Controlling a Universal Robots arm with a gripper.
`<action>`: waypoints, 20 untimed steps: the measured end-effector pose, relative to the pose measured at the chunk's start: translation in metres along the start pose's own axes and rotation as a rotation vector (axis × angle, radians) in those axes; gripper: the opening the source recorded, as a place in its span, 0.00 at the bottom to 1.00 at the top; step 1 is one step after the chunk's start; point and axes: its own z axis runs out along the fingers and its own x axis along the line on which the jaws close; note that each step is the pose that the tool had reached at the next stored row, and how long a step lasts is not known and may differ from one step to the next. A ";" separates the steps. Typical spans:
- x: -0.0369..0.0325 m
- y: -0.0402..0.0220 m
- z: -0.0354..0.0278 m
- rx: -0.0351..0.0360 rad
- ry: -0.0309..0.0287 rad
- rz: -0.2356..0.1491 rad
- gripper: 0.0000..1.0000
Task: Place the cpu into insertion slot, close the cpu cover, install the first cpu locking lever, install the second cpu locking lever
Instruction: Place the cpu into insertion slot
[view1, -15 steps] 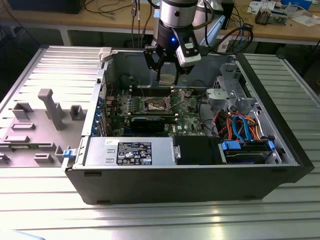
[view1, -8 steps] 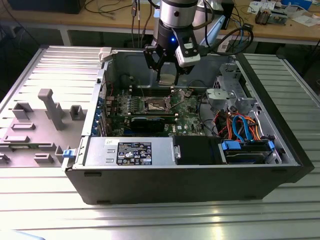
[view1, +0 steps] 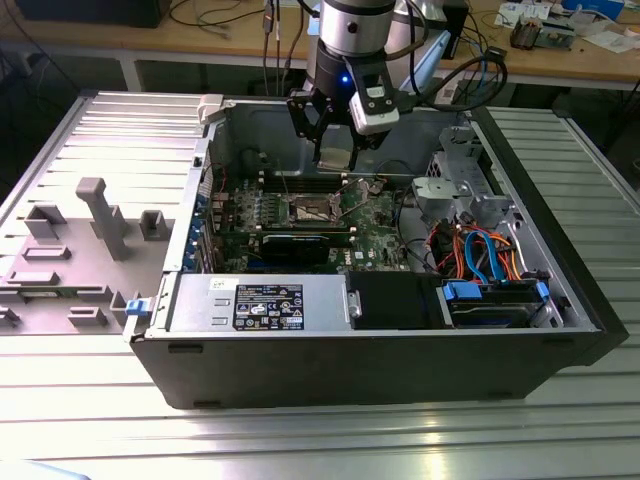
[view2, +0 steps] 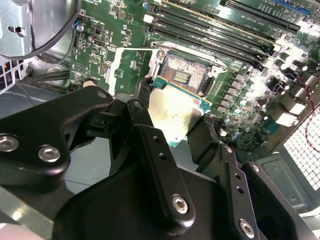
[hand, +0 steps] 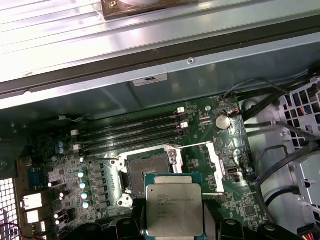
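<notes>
table (view1: 300, 440): ribbed metal, nearest you, bearing the open computer case (view1: 350, 370).
gripper (view1: 335, 150): your claw clamps the cpu (hand: 174, 205) by its edges.
cpu: held above the board, apart from the insertion slot (hand: 147, 170).
room: cable-strewn wooden workbench (view1: 230, 48) behind.

the arm (view1: 352, 30) is silver-grey with a black wrist block showing a small blue light; the gripper (view1: 335, 150) has matte black jointed fingers (view2: 160, 165) fastened with silver screws, possibly hex-headed.
</notes>
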 end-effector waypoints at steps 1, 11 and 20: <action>0.0000 0.0000 0.0000 0.0000 -0.0003 0.003 0.55; 0.0000 0.0000 0.0004 0.0002 -0.0017 0.018 0.55; 0.0000 -0.0001 0.0006 -0.0001 -0.0026 0.029 0.55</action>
